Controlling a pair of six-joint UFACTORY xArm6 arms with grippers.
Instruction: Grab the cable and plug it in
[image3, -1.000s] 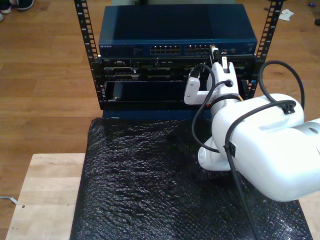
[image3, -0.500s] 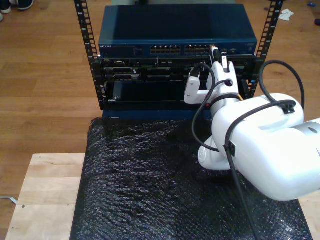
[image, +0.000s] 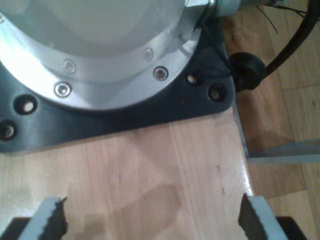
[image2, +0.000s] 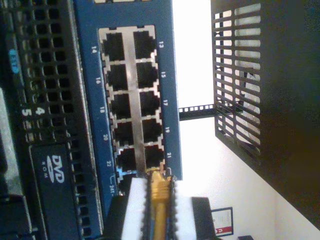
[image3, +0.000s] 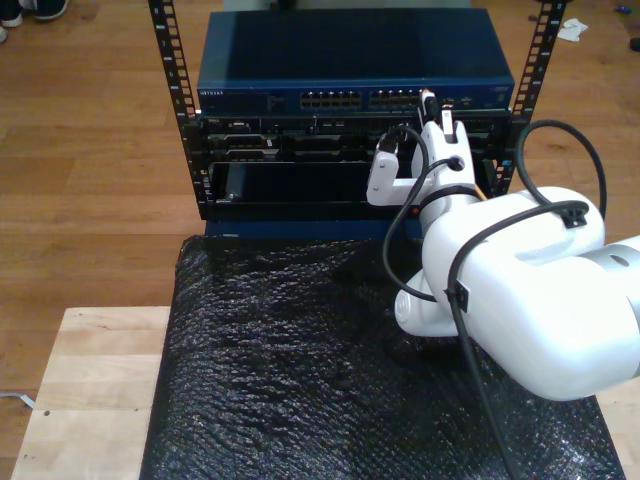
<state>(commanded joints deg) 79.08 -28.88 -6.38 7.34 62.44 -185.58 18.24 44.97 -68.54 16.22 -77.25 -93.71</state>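
My second tool (image2: 159, 210) is clamped on the cable (image2: 159, 207), the yellow-orange boot squeezed between the two white pads, and its nose sits right at the last ports of the blue network switch (image2: 134, 95). Whether the clear plug is already seated or only at the lip of the port I cannot say from the second wrist view — the tip is hidden where it meets the port frame. In the exterior view the same tool (image3: 434, 108) stands against the switch (image3: 355, 62) face, towards that view's right.

The cable is light and limp along its length, so the only stiff place to hold is where the pads have it, on the boot just behind the plug. The plug itself looks brittle, with a thin latch tab; it will want a straight push, not a sideways lever, and the smooth boot may slip back between the pads under load.

My first tool (image: 152, 220) has its jaws spread wide with nothing between them, over a pale wooden counter (image: 150, 165) beside a silver arm base (image: 95, 45).

Neighbouring ports lie close on either side, and a black rack rail (image3: 533, 70) stands just beside the arm.
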